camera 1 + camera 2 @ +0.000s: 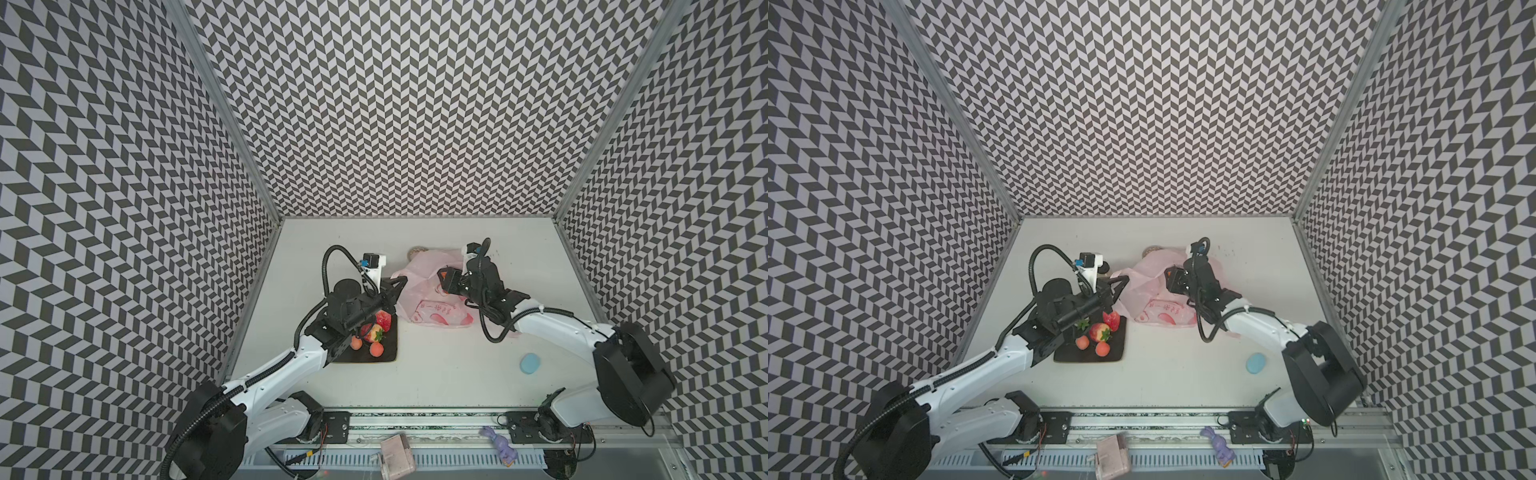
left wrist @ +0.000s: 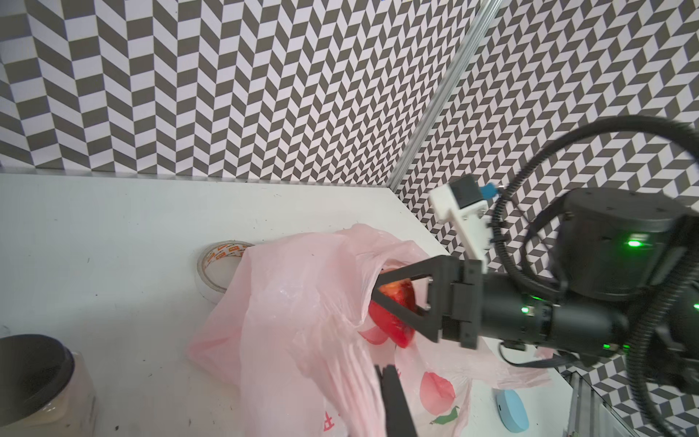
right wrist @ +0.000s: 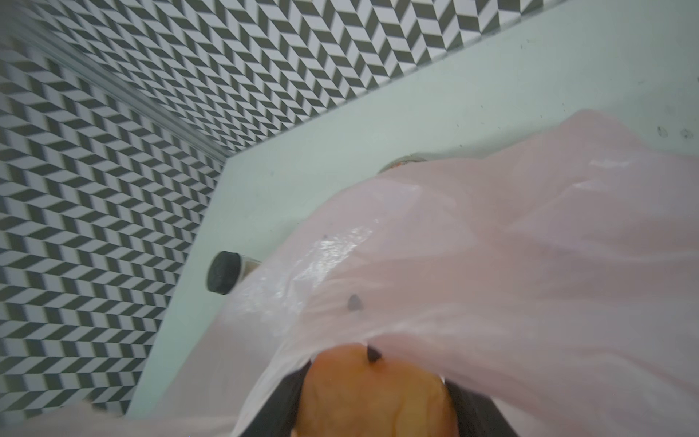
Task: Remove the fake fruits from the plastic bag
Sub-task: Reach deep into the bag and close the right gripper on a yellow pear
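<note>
Right hand (image 2: 375, 290) outstretched (inside bag (image 2: 302, 302)), clasping fruit (image 2: 387, 331)

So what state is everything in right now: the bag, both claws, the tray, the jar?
plastic bag: lying crumpled, mouth held open
left gripper: shut on the bag's edge
right gripper: in the bag's mouth, closed on a fruit
black tray: holding loose strawberries and two peach balls
jar: lid on
</note>
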Action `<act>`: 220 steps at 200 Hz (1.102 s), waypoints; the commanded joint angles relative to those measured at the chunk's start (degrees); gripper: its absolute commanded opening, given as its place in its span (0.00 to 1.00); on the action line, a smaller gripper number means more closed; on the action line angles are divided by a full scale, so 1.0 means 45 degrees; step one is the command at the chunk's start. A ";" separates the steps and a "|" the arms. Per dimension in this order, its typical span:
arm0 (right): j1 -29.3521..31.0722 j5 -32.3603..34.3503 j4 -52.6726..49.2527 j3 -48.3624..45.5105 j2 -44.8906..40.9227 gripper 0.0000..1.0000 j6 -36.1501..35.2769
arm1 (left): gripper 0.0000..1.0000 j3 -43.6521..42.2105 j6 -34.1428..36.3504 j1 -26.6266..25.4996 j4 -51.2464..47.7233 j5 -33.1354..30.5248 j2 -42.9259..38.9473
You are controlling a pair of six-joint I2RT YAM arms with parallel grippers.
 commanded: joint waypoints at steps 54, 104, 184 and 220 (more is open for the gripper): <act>0.2737 -0.0477 0.0706 -0.1768 -0.3678 0.38 -0.2091 | 0.00 0.1123 -0.0271 0.1015 0.0510 0.0244 0.1358; 0.4603 0.0045 0.1810 -0.2697 -0.3565 0.39 -0.2068 | 0.00 0.1123 -0.0243 0.1159 0.0367 0.0389 0.1442; 0.2062 0.3495 -0.0685 -0.2951 -0.3893 0.39 -0.1616 | 0.00 0.0921 -0.0511 0.0209 0.1216 0.1032 0.1405; -0.0006 0.2581 -0.1690 -0.2270 -0.3846 0.39 -0.3116 | 0.00 0.1113 -0.0616 -0.1090 0.2732 0.1029 0.1993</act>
